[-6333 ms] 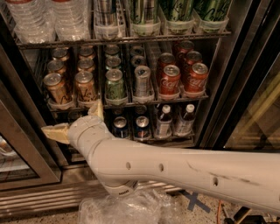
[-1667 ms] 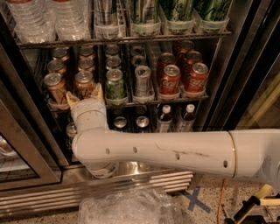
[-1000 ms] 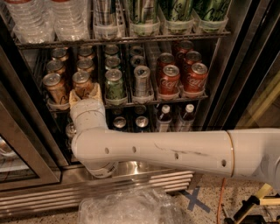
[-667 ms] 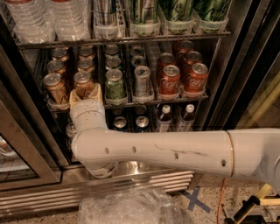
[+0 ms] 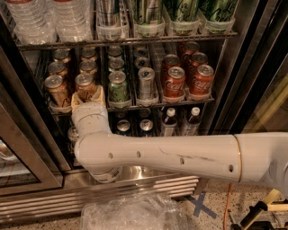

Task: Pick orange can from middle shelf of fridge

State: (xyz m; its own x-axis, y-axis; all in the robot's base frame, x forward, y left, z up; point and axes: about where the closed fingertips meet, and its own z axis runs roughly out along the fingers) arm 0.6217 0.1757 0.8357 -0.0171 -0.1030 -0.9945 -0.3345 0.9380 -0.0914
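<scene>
Low down in front of the big fridge [image 5: 245, 67], the camera view looks into the open side, past a dark door frame. The floor [image 5: 216, 218] is speckled stone with a blue tape cross [image 5: 199, 204] on it. A thin orange cord [image 5: 227, 202] runs across the floor nearby. A crinkly clear plastic sheet [image 5: 135, 213] lies just before the shiny steel grille [image 5: 135, 188] at the bottom of the fridge. A glass door [image 5: 22, 166] shows at the left.

The middle shelf [image 5: 135, 107] is a dark wire rack with a metal front edge. Cans stand on it in rows, front to back. From the left come two rows of orange cans, then a green can [image 5: 118, 86], a silver can [image 5: 146, 83] and red cans [image 5: 201, 81]. Water bottles [image 5: 67, 18] and tall cans [image 5: 180, 11] stand on the rack above. Small bottles [image 5: 168, 121] stand on the rack below.

A thick white arm [image 5: 171, 155] comes in from the right and bends up at the left. The end effector [image 5: 88, 94] is at the front of the middle shelf, at the second row from the left. Its tan fingers [image 5: 101, 95] sit on both sides of the orange can [image 5: 85, 84], right against it, so it is holding the can. The orange can stands upright at the front of its row, on the shelf.
</scene>
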